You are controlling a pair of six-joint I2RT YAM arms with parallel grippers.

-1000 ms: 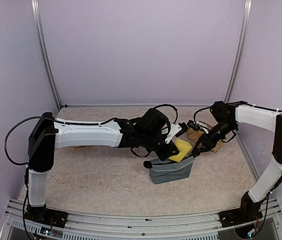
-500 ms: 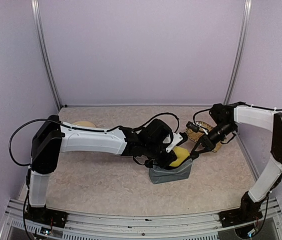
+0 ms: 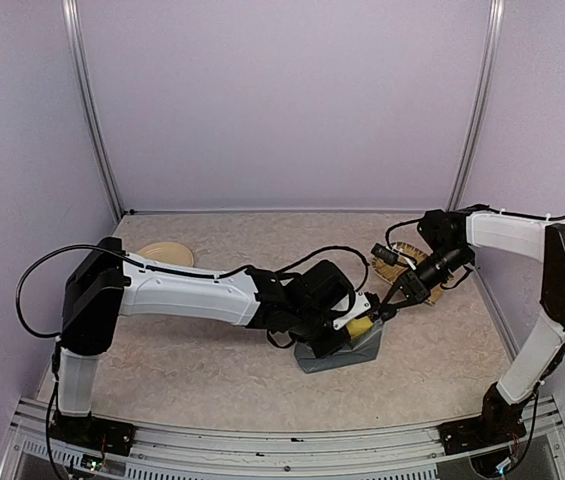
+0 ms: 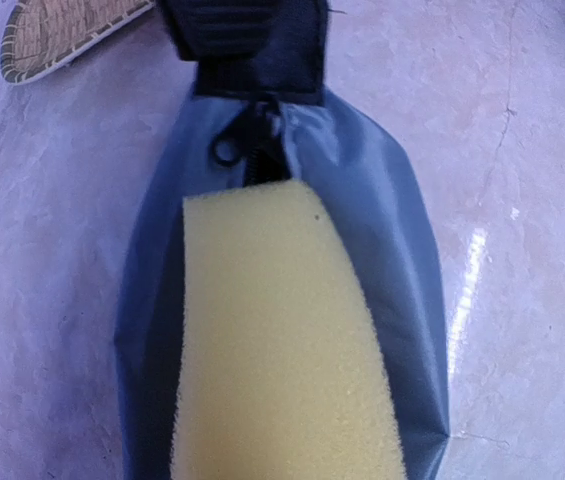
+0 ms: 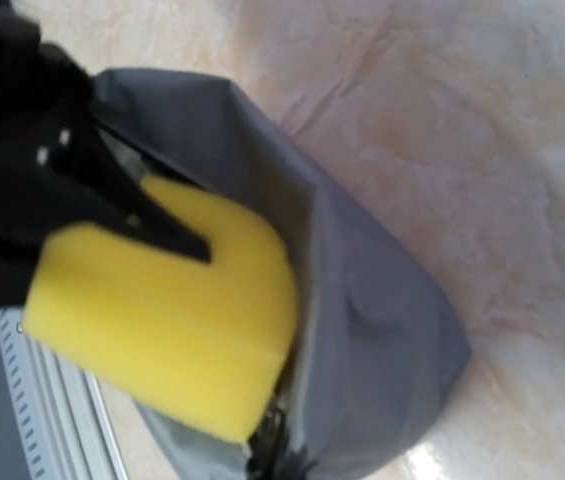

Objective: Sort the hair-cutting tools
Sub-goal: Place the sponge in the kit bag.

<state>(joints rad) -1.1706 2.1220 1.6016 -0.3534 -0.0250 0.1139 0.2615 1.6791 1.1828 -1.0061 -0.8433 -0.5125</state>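
None of the hair-cutting tools show in any view. A grey zip pouch [image 3: 344,350] lies on the table at centre right, its mouth open. My left gripper [image 3: 355,322] is shut on a yellow sponge [image 4: 282,340] and holds it partly inside the pouch [image 4: 382,260]. In the right wrist view one black finger [image 5: 152,225] of the left gripper presses on the sponge [image 5: 172,330]. My right gripper [image 3: 387,312] is shut on the pouch's end by the zip ring [image 4: 225,150]. Its black tip [image 4: 247,45] shows at the top of the left wrist view.
A woven tray [image 3: 402,268] sits behind the right gripper, its rim [image 4: 62,35] also in the left wrist view. A round beige plate [image 3: 167,253] lies at the back left. The table's front rail [image 3: 282,440] runs along the near edge.
The left arm has swung down and forward, carrying the sponge lower into the pouch. The right gripper has closed on the pouch's end. The plate now shows behind the left arm.
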